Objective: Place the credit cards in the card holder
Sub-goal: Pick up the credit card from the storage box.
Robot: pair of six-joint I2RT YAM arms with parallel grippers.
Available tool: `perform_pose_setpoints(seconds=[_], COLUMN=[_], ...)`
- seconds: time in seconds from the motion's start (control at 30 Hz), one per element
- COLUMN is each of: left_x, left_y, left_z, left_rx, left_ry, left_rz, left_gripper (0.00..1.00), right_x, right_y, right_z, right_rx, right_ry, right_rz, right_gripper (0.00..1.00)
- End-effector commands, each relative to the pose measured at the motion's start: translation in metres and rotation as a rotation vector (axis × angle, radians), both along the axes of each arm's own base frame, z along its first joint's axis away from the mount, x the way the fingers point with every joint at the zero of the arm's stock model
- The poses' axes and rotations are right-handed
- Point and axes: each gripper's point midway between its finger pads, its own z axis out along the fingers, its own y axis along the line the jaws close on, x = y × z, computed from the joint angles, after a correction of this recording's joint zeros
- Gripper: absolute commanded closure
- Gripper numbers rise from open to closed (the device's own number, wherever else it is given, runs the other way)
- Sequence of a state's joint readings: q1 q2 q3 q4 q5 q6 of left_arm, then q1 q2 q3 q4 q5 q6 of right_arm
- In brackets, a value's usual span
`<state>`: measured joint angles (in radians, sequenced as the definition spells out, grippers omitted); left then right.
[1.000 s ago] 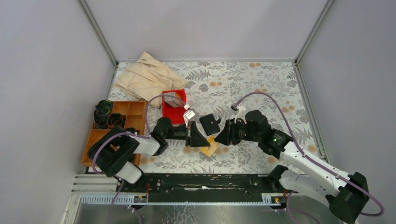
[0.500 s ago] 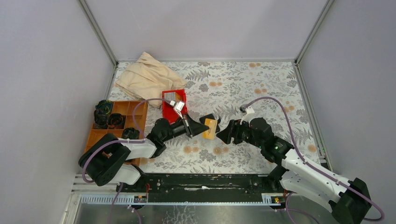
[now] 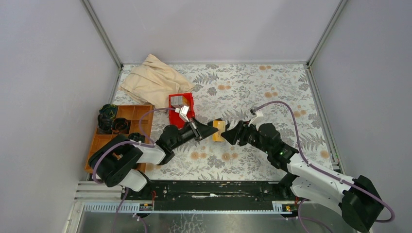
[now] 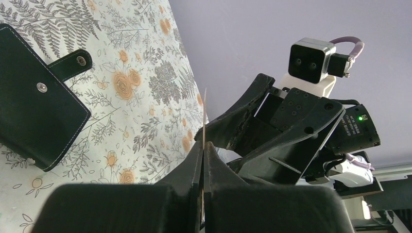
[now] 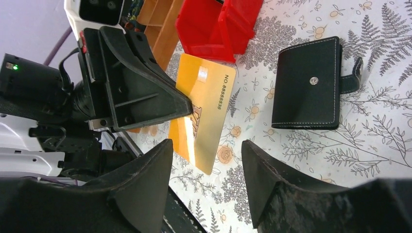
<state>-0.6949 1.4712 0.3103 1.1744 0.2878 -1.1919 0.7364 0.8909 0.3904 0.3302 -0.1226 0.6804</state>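
Note:
My left gripper [image 3: 212,130] is shut on a tan credit card [image 3: 219,131], holding it on edge above the table. In the left wrist view the card [image 4: 204,114] shows as a thin line rising from the closed fingertips [image 4: 204,144]. My right gripper [image 3: 233,134] faces it from the right, open, and the card's free end [image 5: 204,107] lies just ahead of its spread jaws [image 5: 206,145] without touching them. The black card holder [image 5: 306,82] lies closed and flat on the table beyond the card, its clasp tab sticking out; the left wrist view also shows the card holder [image 4: 34,97]. From above it is mostly hidden.
A red bin [image 3: 174,118] with grey cards [image 3: 179,101] standing in it sits just behind the left gripper. A brown compartment tray [image 3: 141,112] with dark items is at the left edge. A beige cloth [image 3: 153,80] lies at the back left.
The tan card was already held above the table a second ago; my left gripper has carried it back. My right gripper has opened wider and moved back a little.

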Motion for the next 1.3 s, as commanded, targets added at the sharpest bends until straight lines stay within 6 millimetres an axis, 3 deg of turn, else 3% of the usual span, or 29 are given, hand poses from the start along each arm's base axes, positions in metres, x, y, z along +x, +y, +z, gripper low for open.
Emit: perform_pose_setpoints(seconds=[0.0,0.2,0.5,0.57,0.7,0.77,0.8,0.9,0.97,1.1,1.27], left_x=[-0.003,-0.006,-0.008,-0.008,-0.008,-0.008,-0.007,-0.003,0.001,0.012,0.023], left_y=[-0.001,-0.003,-0.005,-0.006,-0.006,-0.006,-0.005,0.001,0.007,0.021,0.035], left_z=[0.02,0.023,0.022,0.023,0.023,0.022,0.02,0.01,0.003,-0.017,-0.043], left_rx=[-0.111,-0.159,-0.207,-0.209,-0.208,-0.202,-0.196,-0.163,-0.132,-0.035,0.148], left_ry=[-0.026,-0.021,0.0,0.001,-0.004,-0.001,0.002,0.024,0.033,0.061,0.075], left_rz=[-0.008,-0.032,-0.051,-0.056,-0.062,-0.059,-0.057,-0.03,-0.002,0.066,0.157], left_gripper=[1.0,1.0,1.0,1.0,1.0,1.0,0.95,0.64,0.55,0.45,0.4], right_x=[0.008,0.01,0.008,0.009,0.01,0.011,0.012,0.014,0.016,0.022,0.036], right_y=[0.008,0.01,0.019,0.021,0.023,0.024,0.025,0.024,0.024,0.02,0.012], right_z=[0.02,0.017,0.016,0.016,0.019,0.022,0.023,0.027,0.028,0.029,0.025], right_rx=[0.09,0.113,0.168,0.177,0.192,0.196,0.196,0.182,0.158,0.085,-0.067], right_ry=[-0.046,-0.034,-0.011,-0.006,-0.004,-0.006,-0.009,-0.02,-0.028,-0.035,-0.021], right_rz=[-0.008,-0.012,0.015,0.015,0.021,0.025,0.028,0.028,0.028,0.013,-0.024], right_gripper=[0.39,0.43,0.58,0.66,0.95,1.0,1.0,1.0,1.0,1.0,1.0])
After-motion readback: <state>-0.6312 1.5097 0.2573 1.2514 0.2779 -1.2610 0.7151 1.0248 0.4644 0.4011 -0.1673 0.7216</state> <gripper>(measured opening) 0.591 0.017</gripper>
